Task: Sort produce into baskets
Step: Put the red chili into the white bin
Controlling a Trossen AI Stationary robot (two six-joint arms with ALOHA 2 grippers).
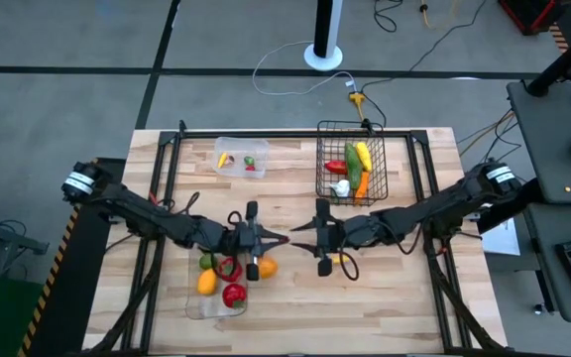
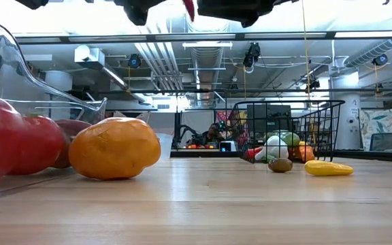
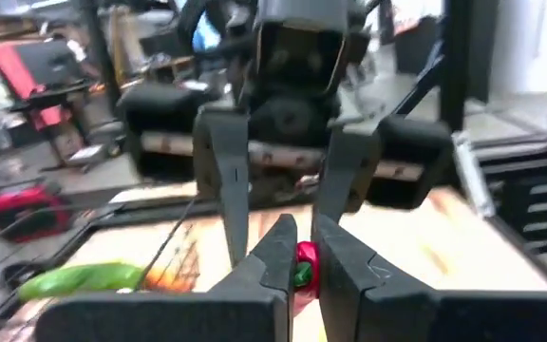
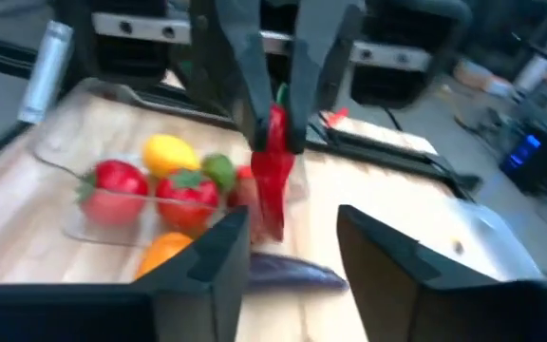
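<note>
The left gripper (image 4: 272,123) hangs above the table's middle, pinched on the stem end of a red pepper (image 4: 271,180) that dangles below its fingertips; in its own wrist view only a sliver of red and green shows between the closed fingers (image 3: 275,252). The right gripper (image 1: 307,236) faces it at close range, fingers parted and holding nothing. From above, the two tips nearly meet and the pepper is barely a thin red line between them.

The clear tray (image 1: 198,309) lies below the left gripper near the table's front edge, holding red, yellow, orange and green produce; the arm covers part of it. In the low view its curved wall is cut off at the picture's edge, with a red tomato (image 2: 5,143) inside and an orange fruit (image 2: 115,148) just beside it.

An eggplant (image 4: 288,271) lies on the wood below the pepper, half hidden by the right fingers. The wire basket (image 1: 350,164) at the back right holds several vegetables, with a yellow piece (image 2: 328,168) and a small brown one (image 2: 280,164) on the table in front of it. The small tub (image 1: 242,157) at the back holds a few pieces too small to name.
</note>
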